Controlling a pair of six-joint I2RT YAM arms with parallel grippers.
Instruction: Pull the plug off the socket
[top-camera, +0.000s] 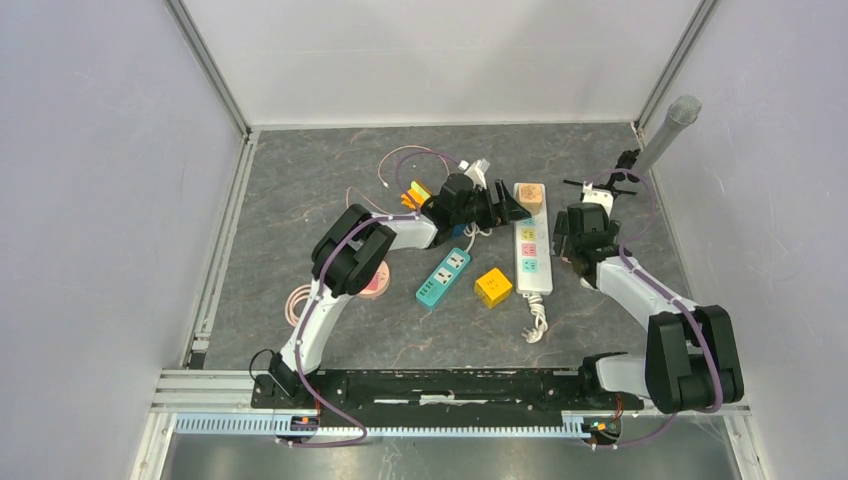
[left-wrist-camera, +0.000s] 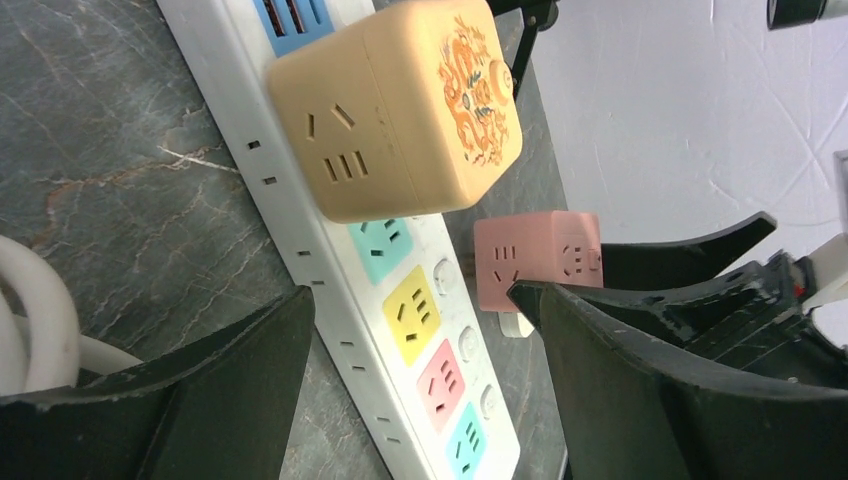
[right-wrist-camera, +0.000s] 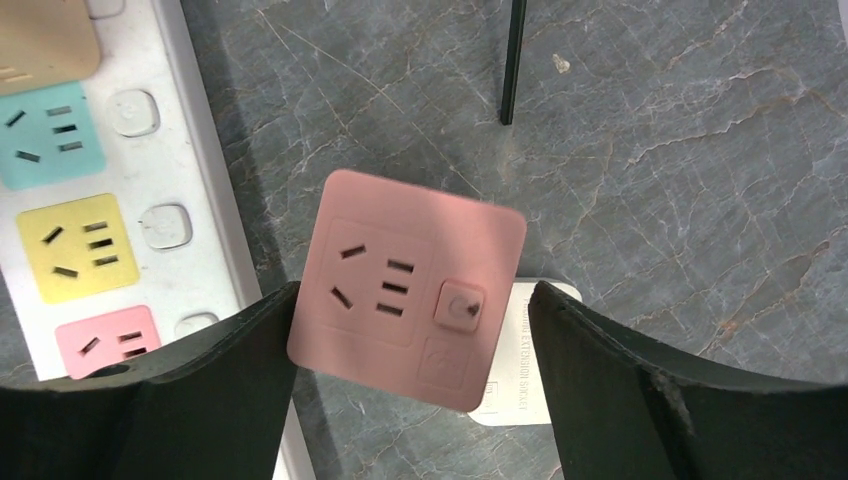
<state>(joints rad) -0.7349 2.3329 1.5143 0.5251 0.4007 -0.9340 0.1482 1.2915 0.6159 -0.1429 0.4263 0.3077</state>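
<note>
Grey marbled bench (top-camera: 300, 220): carries a white power strip (top-camera: 532, 262) with coloured sockets, lying lengthwise between the two arms.
Beige cube adapter (left-wrist-camera: 395, 105): plugged into the strip near its far end, just beyond the teal, yellow and pink sockets.
Pink cube plug (right-wrist-camera: 385, 270): off the strip, tilted, socket face up, just beside the strip's right edge; a white part shows under it.
Right pincer (right-wrist-camera: 415, 290): wide open, one finger on each side of the pink cube, with a clear gap on one side; no grip.
Left pincer (left-wrist-camera: 410, 295): wide open over the strip, near the beige cube, holding nothing.
Also on bench: teal strip (top-camera: 443, 277) and yellow cube (top-camera: 493, 287), left of the white strip.
</note>
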